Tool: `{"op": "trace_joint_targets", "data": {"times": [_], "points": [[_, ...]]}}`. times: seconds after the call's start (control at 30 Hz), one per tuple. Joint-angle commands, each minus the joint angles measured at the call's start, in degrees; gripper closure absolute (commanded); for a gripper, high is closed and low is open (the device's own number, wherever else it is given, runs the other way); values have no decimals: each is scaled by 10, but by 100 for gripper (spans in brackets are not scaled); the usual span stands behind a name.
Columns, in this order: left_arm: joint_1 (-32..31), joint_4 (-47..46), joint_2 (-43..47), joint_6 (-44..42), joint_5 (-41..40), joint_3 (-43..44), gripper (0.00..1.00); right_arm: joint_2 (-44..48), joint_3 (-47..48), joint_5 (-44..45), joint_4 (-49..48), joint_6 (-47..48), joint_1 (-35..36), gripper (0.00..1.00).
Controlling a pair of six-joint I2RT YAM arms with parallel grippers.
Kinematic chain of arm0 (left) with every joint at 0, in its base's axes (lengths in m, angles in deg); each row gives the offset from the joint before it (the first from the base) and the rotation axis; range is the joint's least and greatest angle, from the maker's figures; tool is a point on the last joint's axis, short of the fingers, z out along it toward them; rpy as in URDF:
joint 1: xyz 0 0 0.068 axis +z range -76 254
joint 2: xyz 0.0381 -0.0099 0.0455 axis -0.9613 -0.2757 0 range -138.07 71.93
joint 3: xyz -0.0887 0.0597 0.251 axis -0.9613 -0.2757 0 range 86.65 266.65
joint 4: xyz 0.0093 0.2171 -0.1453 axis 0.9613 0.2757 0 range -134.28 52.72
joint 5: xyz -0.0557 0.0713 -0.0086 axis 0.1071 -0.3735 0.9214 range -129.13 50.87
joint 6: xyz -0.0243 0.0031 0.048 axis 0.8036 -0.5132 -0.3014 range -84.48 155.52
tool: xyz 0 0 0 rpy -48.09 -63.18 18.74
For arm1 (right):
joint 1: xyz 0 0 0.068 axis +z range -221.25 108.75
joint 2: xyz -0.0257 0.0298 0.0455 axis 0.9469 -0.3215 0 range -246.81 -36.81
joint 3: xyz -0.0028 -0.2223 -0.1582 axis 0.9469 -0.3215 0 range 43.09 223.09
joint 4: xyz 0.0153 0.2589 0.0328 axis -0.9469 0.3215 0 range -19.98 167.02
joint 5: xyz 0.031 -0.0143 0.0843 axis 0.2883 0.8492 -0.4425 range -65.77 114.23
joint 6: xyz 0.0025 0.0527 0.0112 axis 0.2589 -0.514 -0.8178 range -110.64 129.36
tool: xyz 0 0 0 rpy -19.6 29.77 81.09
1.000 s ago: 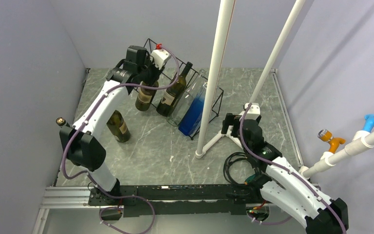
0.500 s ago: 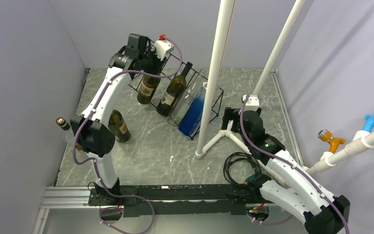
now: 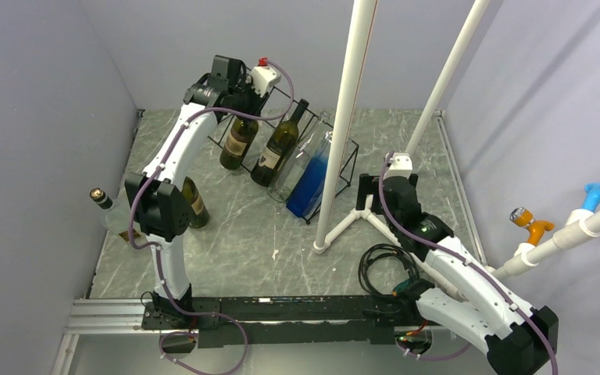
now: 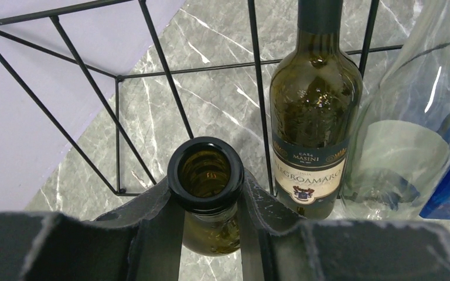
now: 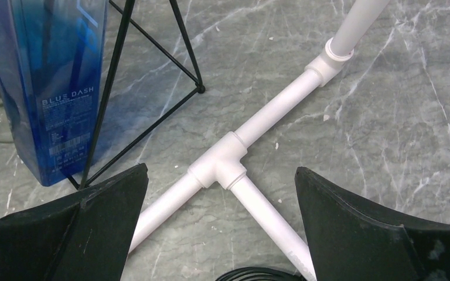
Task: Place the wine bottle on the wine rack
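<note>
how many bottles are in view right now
6. Four at the wine rack: dark bottle in the left gripper, labelled bottle, clear bottle, blue bottle. A standing bottle is behind the left arm; a gold-capped bottle is at the table edge. Others may be hidden.

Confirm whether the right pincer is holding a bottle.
No: the right pincer gapes open above the white pipe joint, with nothing between its jaws.
</note>
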Motion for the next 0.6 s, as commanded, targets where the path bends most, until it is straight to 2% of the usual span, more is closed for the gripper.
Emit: {"op": "trace_joint_targets", "data": {"times": [0.0,0.57], "points": [[4,-61,3,10,25,43,100,-14,29,11,-17,11,-1,0],[4,-102,18,55,83,32,100,-49,35,-2,-32,11,-1,0]]}}
